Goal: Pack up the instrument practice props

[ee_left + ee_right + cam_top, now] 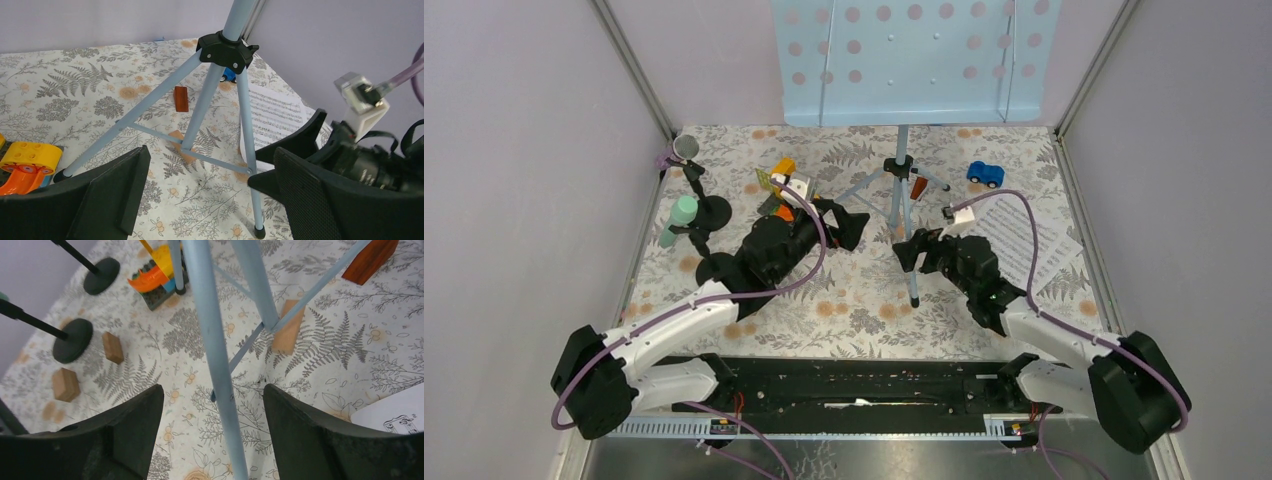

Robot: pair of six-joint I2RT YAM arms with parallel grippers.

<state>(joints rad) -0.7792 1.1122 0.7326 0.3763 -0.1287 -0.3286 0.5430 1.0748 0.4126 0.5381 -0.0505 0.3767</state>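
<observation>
The pale blue perforated music rack (914,60) stands at the back on tripod legs (902,200). My right gripper (914,250) is open, and the near tripod leg (220,390) runs between its jaws without touching them. My left gripper (849,225) is open and empty just left of the tripod, facing the legs (200,115). White sheet music (1024,240) lies flat to the right and also shows in the left wrist view (272,117). The purple glitter microphone (686,148) and the mint-green microphone (682,215) sit in two black round-based holders (714,212) (719,268) at the left.
A small blue toy car (985,174) sits at the back right. An orange and yellow toy (155,270) lies behind the left gripper. Brown wooden blocks (112,346) (287,327) lie on the fern-patterned mat, one under the tripod. Grey walls close in the left, right and back.
</observation>
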